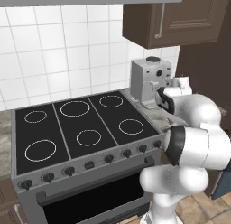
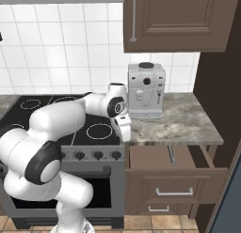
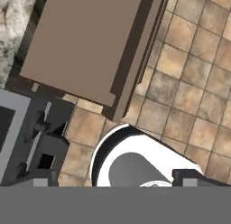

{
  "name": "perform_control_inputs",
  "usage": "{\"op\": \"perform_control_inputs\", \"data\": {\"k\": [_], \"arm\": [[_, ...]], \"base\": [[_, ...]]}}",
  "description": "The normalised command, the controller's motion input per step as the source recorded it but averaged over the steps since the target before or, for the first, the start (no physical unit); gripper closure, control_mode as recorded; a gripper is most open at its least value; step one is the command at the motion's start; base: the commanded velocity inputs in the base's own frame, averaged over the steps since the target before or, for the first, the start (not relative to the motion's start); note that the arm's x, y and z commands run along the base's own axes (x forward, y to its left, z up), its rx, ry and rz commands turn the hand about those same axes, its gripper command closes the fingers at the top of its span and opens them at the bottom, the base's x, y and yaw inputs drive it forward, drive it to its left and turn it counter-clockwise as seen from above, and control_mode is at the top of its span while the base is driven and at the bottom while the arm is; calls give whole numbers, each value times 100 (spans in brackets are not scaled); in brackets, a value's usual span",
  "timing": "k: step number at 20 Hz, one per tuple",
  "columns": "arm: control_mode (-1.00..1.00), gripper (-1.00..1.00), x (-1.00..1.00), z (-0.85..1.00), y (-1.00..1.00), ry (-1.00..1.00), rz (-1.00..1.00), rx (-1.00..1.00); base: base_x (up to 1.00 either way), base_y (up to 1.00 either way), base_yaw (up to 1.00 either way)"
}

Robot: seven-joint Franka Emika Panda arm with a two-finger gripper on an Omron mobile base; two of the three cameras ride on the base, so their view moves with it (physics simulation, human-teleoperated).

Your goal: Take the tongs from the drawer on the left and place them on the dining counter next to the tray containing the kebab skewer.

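Black stove (image 1: 85,128) with six rings fills the lower left of the left base view, oven door below it. White arm (image 2: 61,119) sweeps from the lower left of the right base view toward frame centre. Brown wall cabinet (image 2: 174,20) at upper right. Marbled bench (image 2: 188,124) at right centre, silver coffee machine (image 2: 146,91) standing on its back left part. Tiled floor (image 3: 194,83) covers the right side of the hand view. Top drawer (image 2: 150,157) is pulled open just under the bench, right of the stove; one closed drawer below it. Gripper (image 2: 126,138) points down at frame centre, over the seam between stove and bench, just left of the open drawer; jaws spread wide, holding nothing. Tongs (image 2: 172,154) lie inside the open drawer, a thin grey strip toward its right half, apart from the gripper.
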Motion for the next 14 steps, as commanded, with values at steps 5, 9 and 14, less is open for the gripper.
{"op": "perform_control_inputs", "data": {"k": [5,9,14], "arm": [[-100,-100,-10,-3,-26,-2,0,1],[-100,-100,-30,-17,-91,-17,0,0],[-100,-100,-11,-17,-100,-12,0,0]], "base": [[0,0,0],[0,0,0],[0,0,0]]}}
